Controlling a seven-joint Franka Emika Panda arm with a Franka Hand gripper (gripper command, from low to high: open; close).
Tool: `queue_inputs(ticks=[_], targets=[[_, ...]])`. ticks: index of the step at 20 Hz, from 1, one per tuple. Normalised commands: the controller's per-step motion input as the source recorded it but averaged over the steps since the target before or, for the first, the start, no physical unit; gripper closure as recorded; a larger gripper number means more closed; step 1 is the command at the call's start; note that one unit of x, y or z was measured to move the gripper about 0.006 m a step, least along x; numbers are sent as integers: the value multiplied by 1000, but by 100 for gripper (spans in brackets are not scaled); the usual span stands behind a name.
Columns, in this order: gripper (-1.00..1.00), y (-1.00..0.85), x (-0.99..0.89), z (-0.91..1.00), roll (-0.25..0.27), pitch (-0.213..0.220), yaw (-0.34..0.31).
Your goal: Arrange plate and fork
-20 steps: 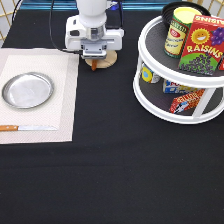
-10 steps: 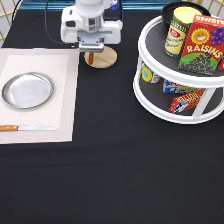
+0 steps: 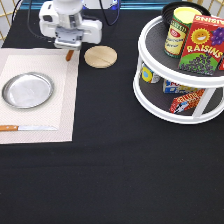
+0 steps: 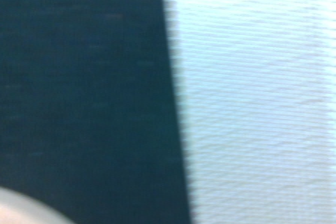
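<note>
One plate point(image 3: 27, 90) on placemat point(image 3: 60, 117); one fork point(image 3: 69, 55) (handle showing) under jaws point(image 3: 70, 49).

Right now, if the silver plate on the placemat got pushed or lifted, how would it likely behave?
The plate looks like thin rigid metal, so probably stiff and light. Its shiny surface suggests it is slippery to pinch. Lying flat on the placemat, it would likely slide rather than tip.
</note>
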Motion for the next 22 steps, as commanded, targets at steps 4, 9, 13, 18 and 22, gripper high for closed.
queue_inputs(ticks=[4, 9, 13, 18, 22], targets=[[100, -729, 0, 151, 0, 50, -118], [100, -531, 5, 170, 2, 6, -178], [100, -74, 21, 76, 18, -54, -302], [100, 0, -12, 55, 35, -50, -347], [100, 0, -76, 36, 62, -35, -363]])
